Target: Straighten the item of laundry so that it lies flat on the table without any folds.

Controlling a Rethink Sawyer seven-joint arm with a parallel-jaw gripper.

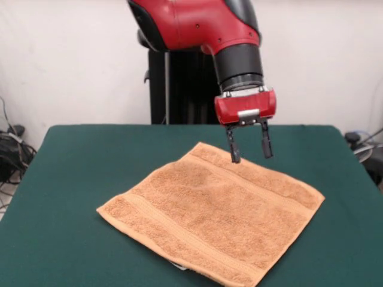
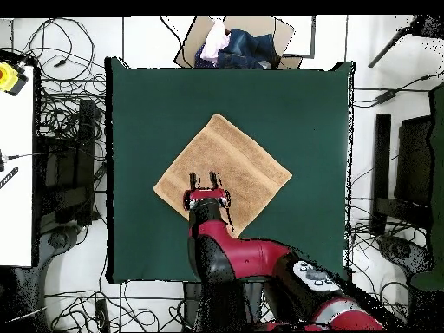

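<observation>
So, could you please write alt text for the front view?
An orange-tan towel lies spread flat, turned like a diamond, on a dark green table. A red robot arm comes down from above, and its open hand hangs at the towel's far corner.

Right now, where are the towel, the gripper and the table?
towel (image 1: 209, 221), front view, middle of the cloth.
gripper (image 1: 249, 153), front view, midway between the tips of its open jaws.
table (image 2: 147, 113), overhead view, bare green top beside the towel.

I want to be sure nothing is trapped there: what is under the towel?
The towel lies flat on the green table, no bulge showing. A bit of white peeks out at its near edge. The covered felt is hidden.
</observation>
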